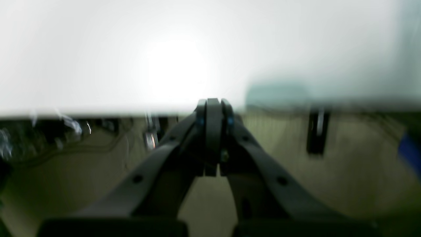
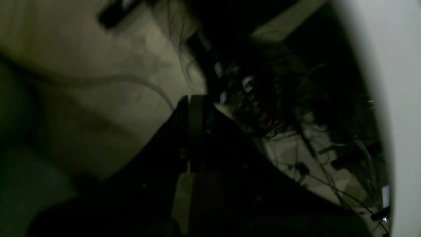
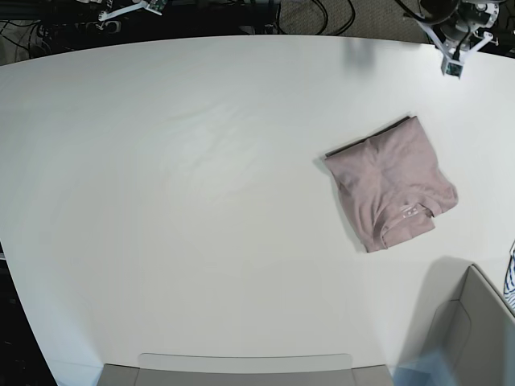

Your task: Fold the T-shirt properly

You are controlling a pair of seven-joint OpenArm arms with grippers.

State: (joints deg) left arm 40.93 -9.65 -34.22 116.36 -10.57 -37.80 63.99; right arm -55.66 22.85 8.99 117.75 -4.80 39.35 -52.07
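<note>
The mauve-pink T-shirt [image 3: 393, 182] lies folded into a compact, slightly tilted rectangle on the right half of the white table [image 3: 201, 201], with its collar edge toward the near side. In the left wrist view my left gripper [image 1: 213, 104] is shut with nothing in it and points past the table's edge. The dark right wrist view shows my right gripper [image 2: 194, 100] shut and empty, over the floor and cables. Both arms are drawn back beyond the table's far edge, away from the shirt: the left arm [image 3: 455, 34] at top right, the right arm [image 3: 129, 10] at top left.
A grey bin [image 3: 467, 338] stands at the near right corner, with a striped cloth [image 3: 510, 281] at the frame's right edge. Another grey tray rim [image 3: 241, 368] runs along the near edge. Cables lie on the floor [image 2: 312, 158] behind the table.
</note>
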